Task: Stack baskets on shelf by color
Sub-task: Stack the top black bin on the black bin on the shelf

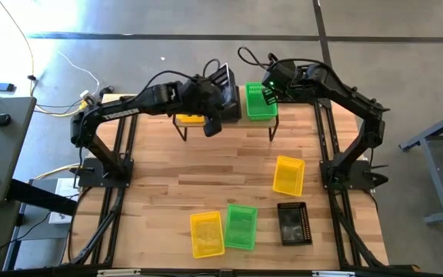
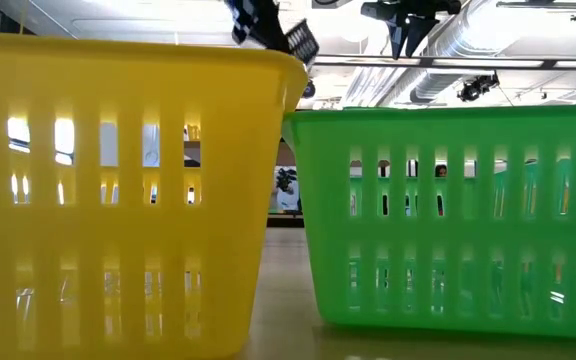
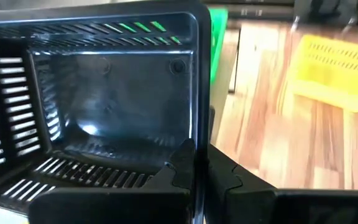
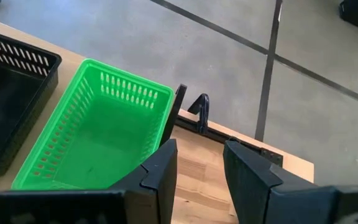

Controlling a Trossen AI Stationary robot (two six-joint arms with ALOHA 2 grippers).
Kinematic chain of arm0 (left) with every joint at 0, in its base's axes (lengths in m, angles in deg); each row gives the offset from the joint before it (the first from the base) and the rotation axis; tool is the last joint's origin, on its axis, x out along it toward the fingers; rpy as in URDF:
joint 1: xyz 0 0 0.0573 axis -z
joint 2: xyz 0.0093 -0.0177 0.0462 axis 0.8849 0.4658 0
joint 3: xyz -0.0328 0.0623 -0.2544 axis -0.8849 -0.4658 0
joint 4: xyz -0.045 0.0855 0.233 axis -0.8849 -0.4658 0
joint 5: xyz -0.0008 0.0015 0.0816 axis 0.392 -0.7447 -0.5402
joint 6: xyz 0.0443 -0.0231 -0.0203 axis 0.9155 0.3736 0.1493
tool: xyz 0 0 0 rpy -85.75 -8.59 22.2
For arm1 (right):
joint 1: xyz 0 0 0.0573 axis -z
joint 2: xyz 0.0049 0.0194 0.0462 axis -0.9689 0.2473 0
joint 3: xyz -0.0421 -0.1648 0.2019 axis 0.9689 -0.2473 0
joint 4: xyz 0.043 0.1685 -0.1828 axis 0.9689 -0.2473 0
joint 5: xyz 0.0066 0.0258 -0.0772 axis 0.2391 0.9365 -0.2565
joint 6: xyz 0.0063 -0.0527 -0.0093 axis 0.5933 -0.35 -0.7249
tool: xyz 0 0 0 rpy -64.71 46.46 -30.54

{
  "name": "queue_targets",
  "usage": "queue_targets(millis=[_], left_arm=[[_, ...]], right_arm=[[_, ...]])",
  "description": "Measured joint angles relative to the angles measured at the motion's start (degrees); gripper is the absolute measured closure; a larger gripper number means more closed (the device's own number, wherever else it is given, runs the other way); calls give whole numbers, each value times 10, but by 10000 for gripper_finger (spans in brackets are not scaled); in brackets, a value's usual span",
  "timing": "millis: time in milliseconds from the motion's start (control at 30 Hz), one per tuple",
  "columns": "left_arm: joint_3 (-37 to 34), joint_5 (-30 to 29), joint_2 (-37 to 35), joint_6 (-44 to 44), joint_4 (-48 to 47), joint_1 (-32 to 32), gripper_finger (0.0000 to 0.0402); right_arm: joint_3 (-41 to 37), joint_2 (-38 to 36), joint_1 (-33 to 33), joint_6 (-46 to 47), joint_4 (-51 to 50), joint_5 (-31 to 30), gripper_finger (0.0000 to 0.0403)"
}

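Observation:
The shelf [image 1: 225, 123] stands at the table's far edge. On it are a yellow basket [image 1: 191, 118] at the left and a green basket [image 1: 260, 101] at the right. My left gripper [image 1: 215, 106] is shut on a black basket [image 1: 228, 91] over the shelf's middle. My right gripper [image 1: 272, 83] hangs open over the shelf's right end, beside the green basket [image 4: 98, 137]. Two yellow baskets [image 1: 288, 175] [image 1: 206, 233], a green one [image 1: 241, 225] and a black one [image 1: 293, 223] lie on the tabletop. My left gripper [image 3: 201, 177] pinches a side wall of the black basket near its rim [image 3: 197, 134], with one finger [image 3: 176, 168] inside and the other outside. The fingers come slanting down from the table's left. The basket sits tilted [image 2: 303, 40]. Whether its bottom touches the shelf is hidden.
In the low view a yellow basket [image 2: 118, 190] and a green basket [image 2: 458, 210] fill the front and hide the shelf. Bare tabletop [image 1: 206, 165] lies between the shelf and the near baskets. The arm bases stand at the table's left and right edges.

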Motion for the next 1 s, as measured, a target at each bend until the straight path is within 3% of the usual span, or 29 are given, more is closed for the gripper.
queue_targets(millis=[500, 1000], left_arm=[[0, 14, 45, -33, -32, 2, 401], [0, 8, 48, 52, -44, -11, 401]], right_arm=[[0, 0, 0, 3, 0, 0, 286], [0, 0, 0, 3, 0, 13, 286]])
